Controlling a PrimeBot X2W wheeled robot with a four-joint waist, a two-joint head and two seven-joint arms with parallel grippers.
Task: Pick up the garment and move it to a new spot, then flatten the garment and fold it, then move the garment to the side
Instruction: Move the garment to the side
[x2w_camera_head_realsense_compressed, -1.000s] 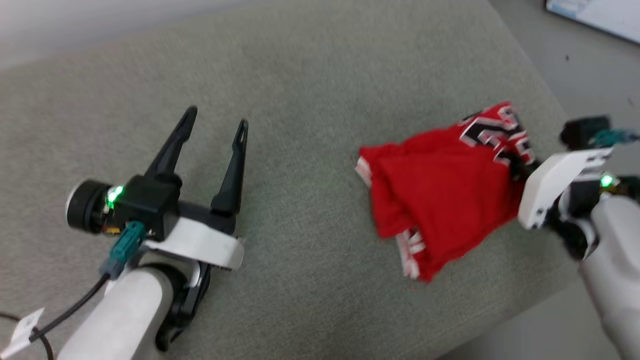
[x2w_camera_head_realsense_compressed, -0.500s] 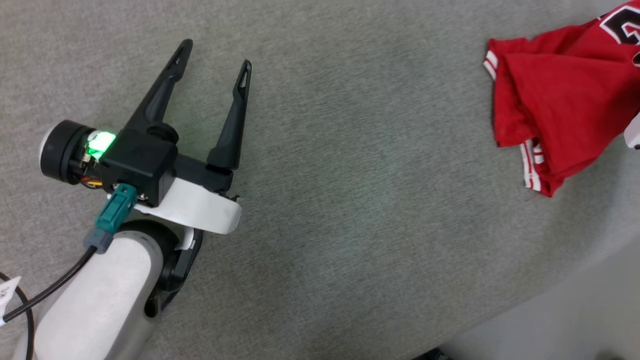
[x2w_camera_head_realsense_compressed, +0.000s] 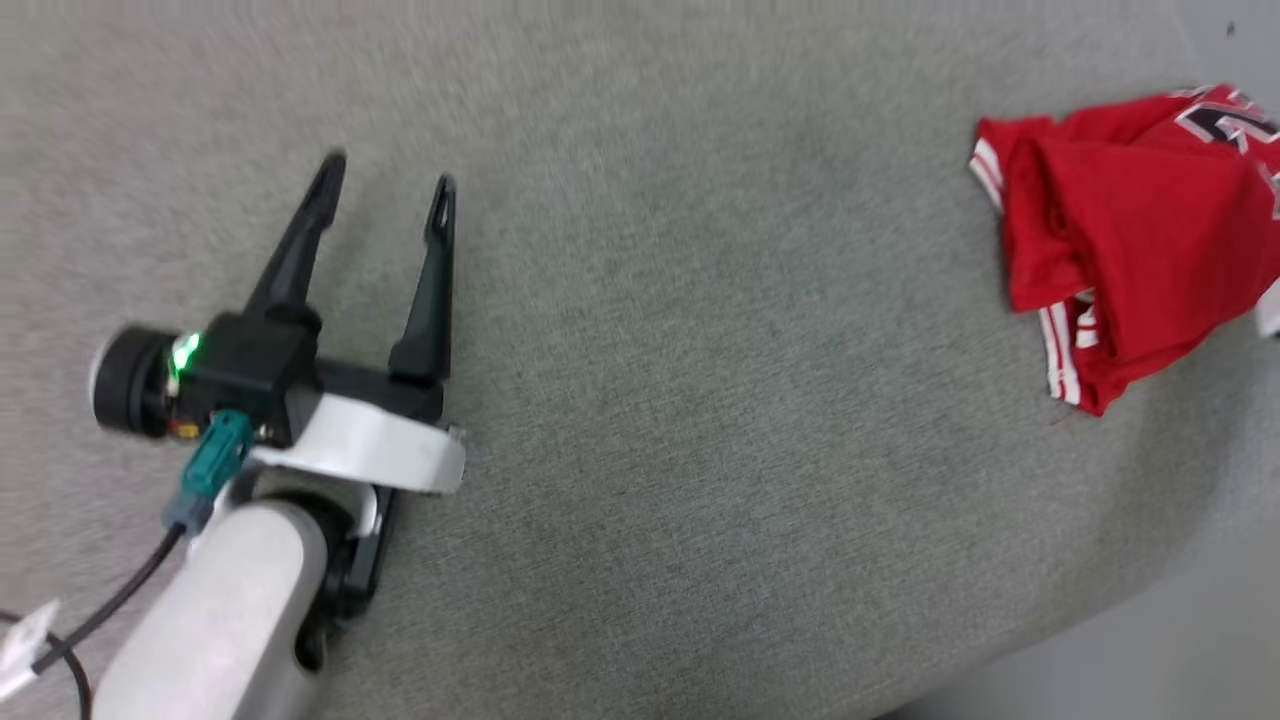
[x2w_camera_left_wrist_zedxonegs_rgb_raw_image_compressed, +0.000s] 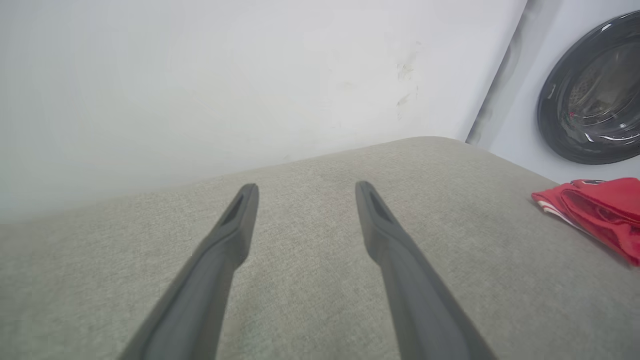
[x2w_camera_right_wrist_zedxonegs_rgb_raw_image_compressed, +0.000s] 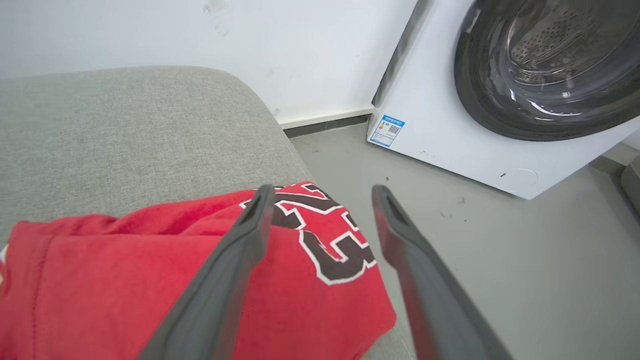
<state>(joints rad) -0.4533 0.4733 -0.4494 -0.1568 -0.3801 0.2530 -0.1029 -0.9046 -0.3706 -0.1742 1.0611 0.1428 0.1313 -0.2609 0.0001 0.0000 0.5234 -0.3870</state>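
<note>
The red jersey (x2w_camera_head_realsense_compressed: 1130, 230) lies bunched in a rough fold at the right edge of the grey cushion (x2w_camera_head_realsense_compressed: 700, 400), towards its far right corner. The numbered chest panel is on top and one striped sleeve trim pokes out on the near side. I judge that I am at the last step, leaving the garment at the side.

My right gripper (x2w_camera_right_wrist_zedxonegs_rgb_raw_image_compressed: 322, 189) hangs over the jersey's outer end with its jaws spread and nothing between them. One finger lies across the dark lettering, and I cannot tell whether it touches the cloth. The other finger is out past the cushion's edge, over the floor (x2w_camera_right_wrist_zedxonegs_rgb_raw_image_compressed: 500, 260) in front of the washing machine (x2w_camera_right_wrist_zedxonegs_rgb_raw_image_compressed: 450, 125).

To finish well, I want to lift that arm straight up and off the cloth before swinging it anywhere. A sideways drag could catch the thin jersey and undo the fold. The cloth sits right at the edge, so a nudge outward could tip it to the floor.

My left gripper (x2w_camera_head_realsense_compressed: 390, 172) is well apart over the bare cushion near the left side, jaws spread and empty. I would keep it parked there.
</note>
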